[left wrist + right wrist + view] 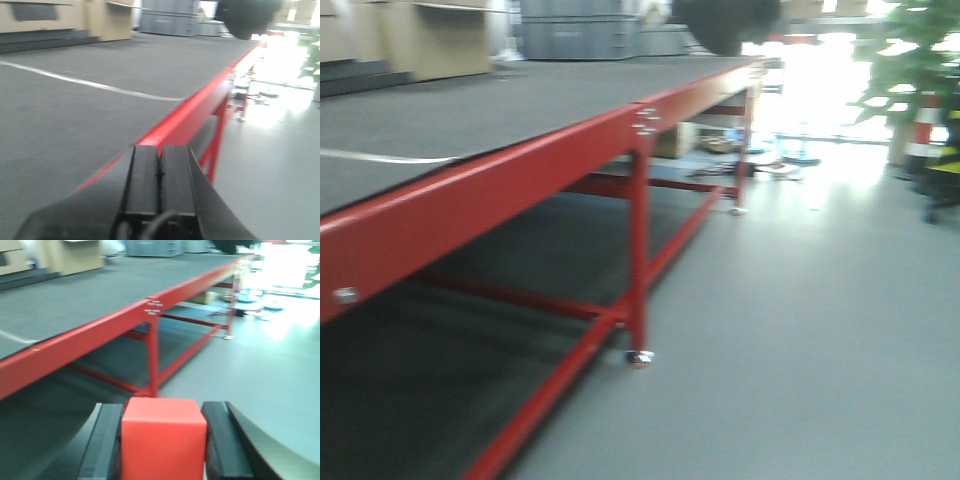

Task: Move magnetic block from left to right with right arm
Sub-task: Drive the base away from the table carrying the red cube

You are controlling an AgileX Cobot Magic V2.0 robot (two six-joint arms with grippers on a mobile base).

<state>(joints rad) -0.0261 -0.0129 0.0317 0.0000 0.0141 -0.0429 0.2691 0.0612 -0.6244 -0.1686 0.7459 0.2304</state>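
Observation:
The magnetic block [163, 440], a plain bright-red cube, fills the bottom of the right wrist view, clamped between the two black fingers [106, 440] of my right gripper [163, 412]. It hangs in the air beside the red-framed table [75, 342], above the grey floor. In the left wrist view my left gripper [160, 155] is shut, its pads pressed together with nothing between them, just above the table's red front edge [200, 107]. Neither gripper nor the block shows in the front view.
The long table has a dark grey top [470, 110], a white line [90, 84] across it, and red legs and cross bars [638, 260]. Grey crates [580, 30] and cardboard boxes [430, 35] stand behind. To the right, pale floor [820, 330] and a green plant [920, 60].

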